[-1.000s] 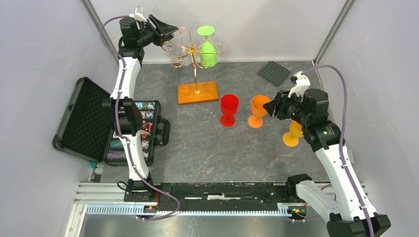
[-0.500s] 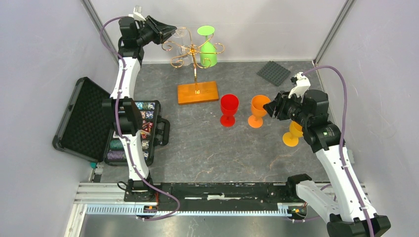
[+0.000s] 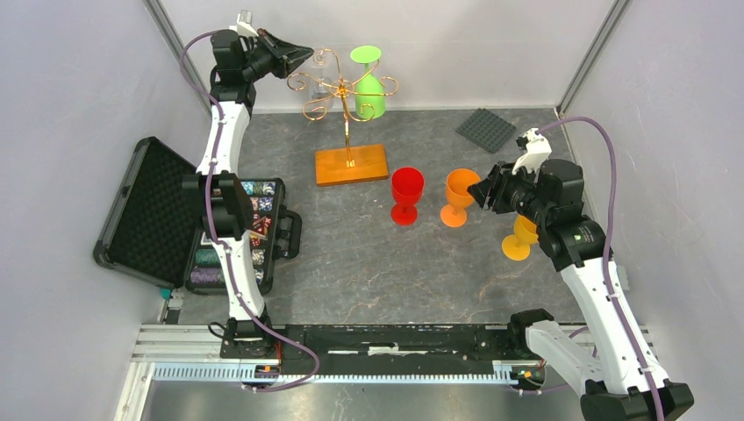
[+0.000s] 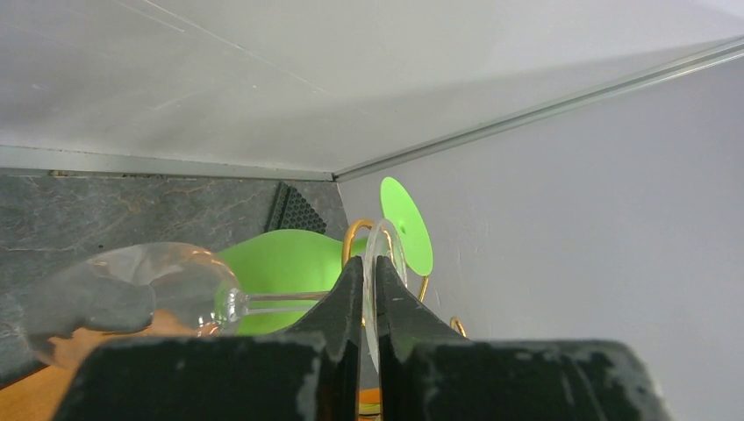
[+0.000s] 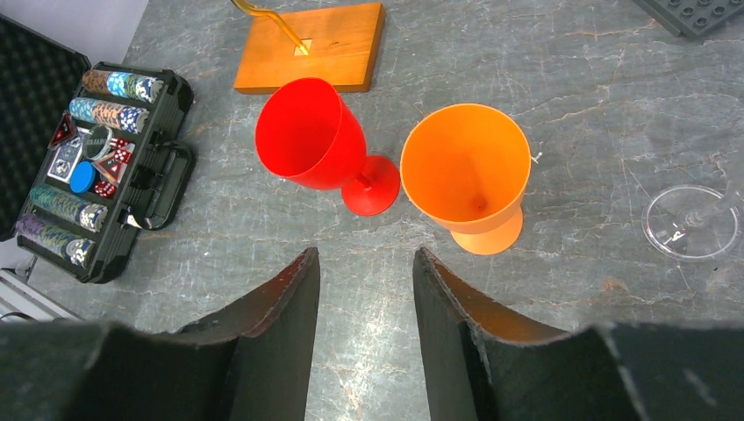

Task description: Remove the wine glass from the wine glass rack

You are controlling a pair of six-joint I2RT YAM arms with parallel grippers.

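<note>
The left arm stretches high into the top view's upper left. Its left gripper (image 4: 368, 274) is clamped on the clear wine glass (image 4: 132, 294) by the foot, beside the left scroll of the wine glass rack (image 3: 348, 88). The back wall (image 3: 456, 44) is close behind. The right gripper (image 5: 364, 289) hangs spread apart, near the orange glass (image 5: 467, 175).

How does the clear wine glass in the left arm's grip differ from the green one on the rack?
The clear glass is see-through; the green glass is opaque. The left end effector pinches the clear glass's foot; the green glass hangs upside down, untouched, from the rack. Both are stemmed.
</note>
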